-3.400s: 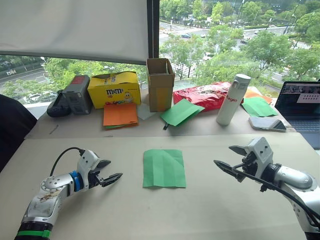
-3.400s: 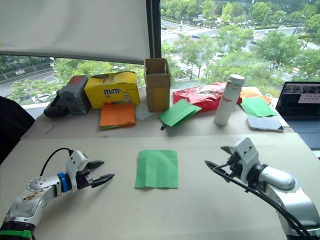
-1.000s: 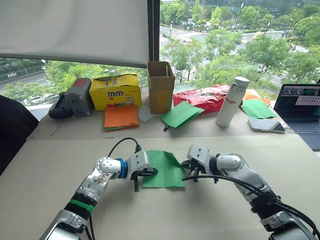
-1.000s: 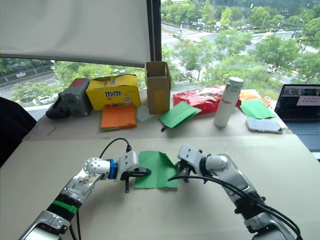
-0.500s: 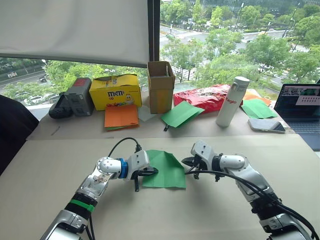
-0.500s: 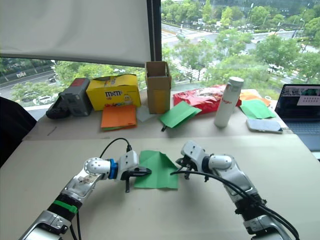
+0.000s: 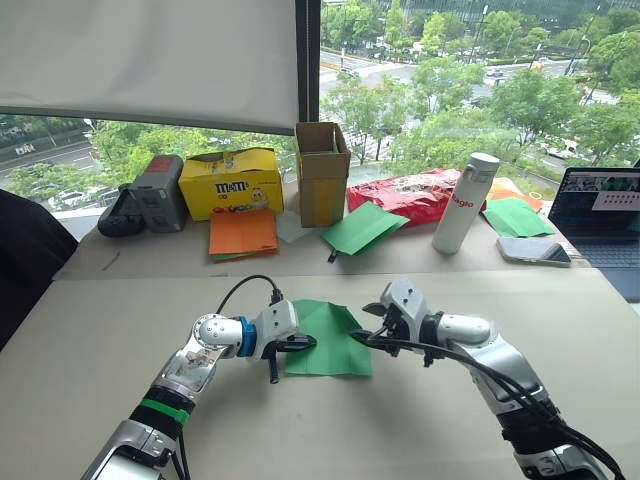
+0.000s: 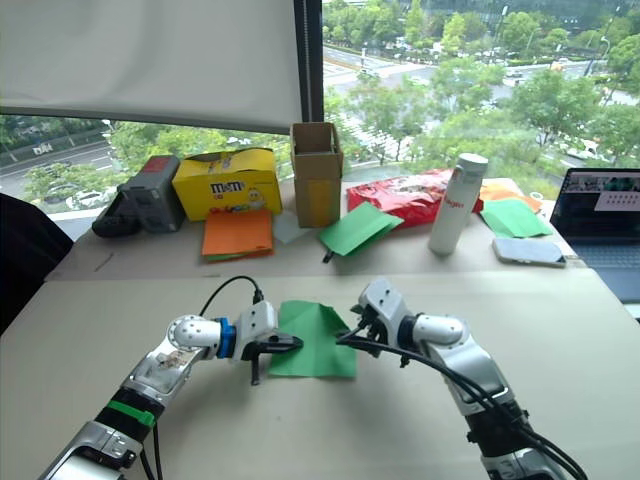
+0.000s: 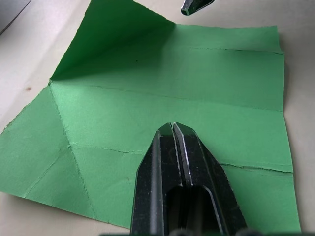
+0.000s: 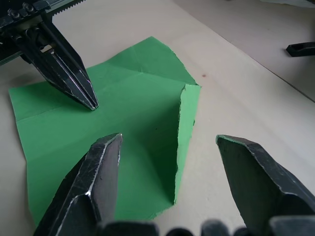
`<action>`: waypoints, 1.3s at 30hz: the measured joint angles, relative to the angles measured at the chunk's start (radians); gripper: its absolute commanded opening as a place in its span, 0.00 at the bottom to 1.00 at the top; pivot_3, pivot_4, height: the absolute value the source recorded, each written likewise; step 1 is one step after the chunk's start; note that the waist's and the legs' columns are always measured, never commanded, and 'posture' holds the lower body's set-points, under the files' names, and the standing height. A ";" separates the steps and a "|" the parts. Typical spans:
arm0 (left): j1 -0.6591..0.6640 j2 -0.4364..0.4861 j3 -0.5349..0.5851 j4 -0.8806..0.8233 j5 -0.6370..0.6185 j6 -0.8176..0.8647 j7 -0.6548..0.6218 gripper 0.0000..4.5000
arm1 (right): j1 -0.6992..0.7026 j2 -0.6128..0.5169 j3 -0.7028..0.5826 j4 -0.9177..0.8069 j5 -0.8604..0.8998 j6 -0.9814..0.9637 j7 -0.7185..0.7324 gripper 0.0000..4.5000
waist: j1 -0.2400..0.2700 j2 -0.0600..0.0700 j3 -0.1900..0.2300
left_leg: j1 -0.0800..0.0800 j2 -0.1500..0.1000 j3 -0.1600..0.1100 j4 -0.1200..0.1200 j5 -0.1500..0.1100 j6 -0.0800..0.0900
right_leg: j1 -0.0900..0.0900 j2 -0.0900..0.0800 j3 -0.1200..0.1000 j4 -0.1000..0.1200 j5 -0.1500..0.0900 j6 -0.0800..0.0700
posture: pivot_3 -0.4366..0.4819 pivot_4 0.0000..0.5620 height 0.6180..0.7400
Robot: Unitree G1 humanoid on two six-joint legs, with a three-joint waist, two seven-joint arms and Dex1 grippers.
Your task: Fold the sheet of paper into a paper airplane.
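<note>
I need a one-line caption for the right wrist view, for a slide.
Open right gripper over a raised corner of the green sheet of paper, which the shut left gripper pins down.

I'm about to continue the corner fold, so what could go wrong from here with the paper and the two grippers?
1. The folded corner of the sheet of paper stands up uncreased; with the right gripper open and off it, the flap may spring flat.
2. The left gripper, shut, pins the sheet with its tips alone; a sideways push could make the thin paper slide or pivot.
3. The sheet already carries several creases, so a new fold may follow a wrong line.
</note>
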 measured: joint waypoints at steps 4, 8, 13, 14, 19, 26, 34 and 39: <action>0.000 -0.001 0.001 0.000 0.000 0.000 0.000 0.00 | -0.001 0.025 0.009 0.071 -0.011 0.000 -0.022 0.54 | 0.000 0.000 0.000 | 0.000 0.000 0.000 0.000 0.000 0.000 | 0.000 0.000 0.000 0.000 0.000 0.000 | 0.48 0.27 1.00; 0.000 -0.002 0.002 0.000 0.000 0.000 0.000 0.00 | -0.004 0.054 -0.007 0.115 0.008 0.016 -0.023 0.24 | 0.000 0.000 0.000 | 0.000 0.000 0.000 0.000 0.000 0.000 | 0.000 0.000 0.000 0.000 0.000 0.000 | 0.48 0.27 1.00; 0.010 -0.004 0.013 0.000 -0.015 0.002 -0.007 0.00 | -0.025 0.091 -0.062 0.136 0.094 0.106 -0.019 0.01 | -0.002 0.000 0.000 | 0.000 0.000 0.000 0.000 0.000 0.000 | 0.000 0.000 0.000 0.000 0.000 0.000 | 0.48 0.27 1.00; 0.016 -0.005 0.019 -0.003 -0.025 0.005 -0.012 0.00 | -0.029 0.091 -0.069 0.137 0.110 0.127 -0.017 0.01 | -0.003 0.000 0.000 | 0.000 0.000 0.000 -0.001 0.000 0.000 | -0.001 0.000 0.000 0.000 0.000 0.000 | 0.48 0.27 1.00; 0.066 -0.014 0.025 -0.068 -0.130 0.072 -0.106 0.00 | -0.048 0.038 -0.106 0.114 0.219 0.262 0.054 0.01 | -0.010 0.000 0.001 | -0.005 0.000 0.000 -0.001 0.000 -0.001 | -0.005 0.000 0.000 -0.001 0.000 0.000 | 0.48 0.27 1.00; 0.038 0.005 0.082 -0.166 -0.263 0.186 -0.175 0.00 | -0.138 -0.139 -0.084 0.055 0.258 0.284 0.219 0.01 | -0.018 0.000 0.001 | -0.009 0.001 0.000 -0.001 0.000 -0.001 | -0.009 0.000 0.000 -0.001 0.000 0.000 | 0.48 0.27 1.00; 0.048 0.037 0.031 -0.132 -0.161 0.102 -0.167 0.00 | -0.190 -0.176 -0.040 0.044 0.296 0.363 0.305 0.01 | -0.019 0.000 0.001 | -0.011 0.000 0.000 -0.001 0.000 -0.001 | -0.010 -0.001 0.000 -0.002 0.000 0.000 | 0.48 0.27 1.00; 0.072 0.036 0.009 -0.098 -0.101 0.036 -0.138 0.00 | -0.182 -0.177 -0.027 0.020 0.334 0.459 0.298 0.01 | -0.017 0.000 0.001 | -0.017 0.000 0.000 0.001 0.001 -0.002 | -0.016 -0.001 0.000 0.000 0.000 0.000 | 0.48 0.27 1.00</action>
